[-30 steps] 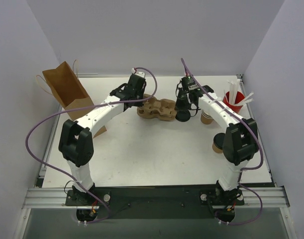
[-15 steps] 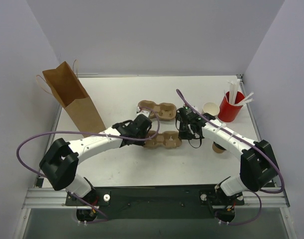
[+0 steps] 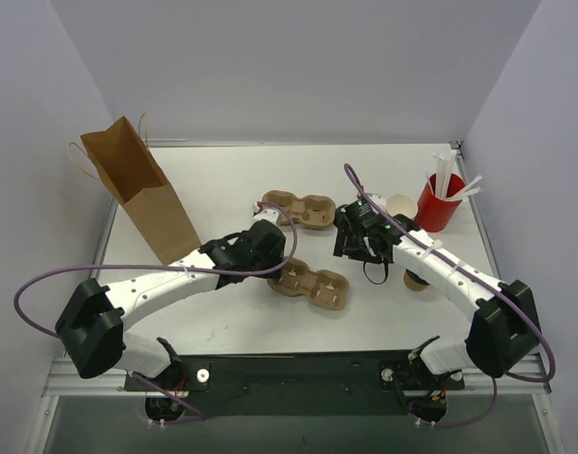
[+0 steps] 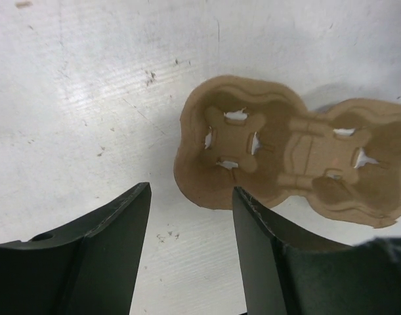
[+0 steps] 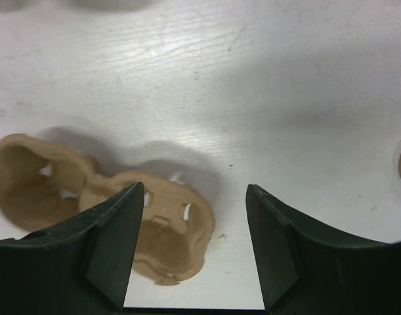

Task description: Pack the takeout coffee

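A brown pulp cup carrier (image 3: 310, 287) lies flat on the white table between my two grippers. My left gripper (image 3: 272, 252) hovers at its left end, open with nothing between its fingers; in the left wrist view the carrier (image 4: 289, 154) lies just beyond the left gripper (image 4: 191, 191). My right gripper (image 3: 353, 248) is open above the carrier's right end (image 5: 170, 239), with part of the carrier in view between its fingers. A small brown thing with a dark edge (image 3: 416, 280) peeks out beside my right forearm; I cannot tell whether it is the takeout coffee.
A second pulp carrier (image 3: 298, 209) lies further back. An open brown paper bag (image 3: 142, 194) stands at the back left. At the back right a tan paper cup (image 3: 400, 204) stands next to a red cup of white sticks (image 3: 438, 200).
Both arms carried one carrier from the back toward the front and set it down. Both grippers have opened and let go of it.
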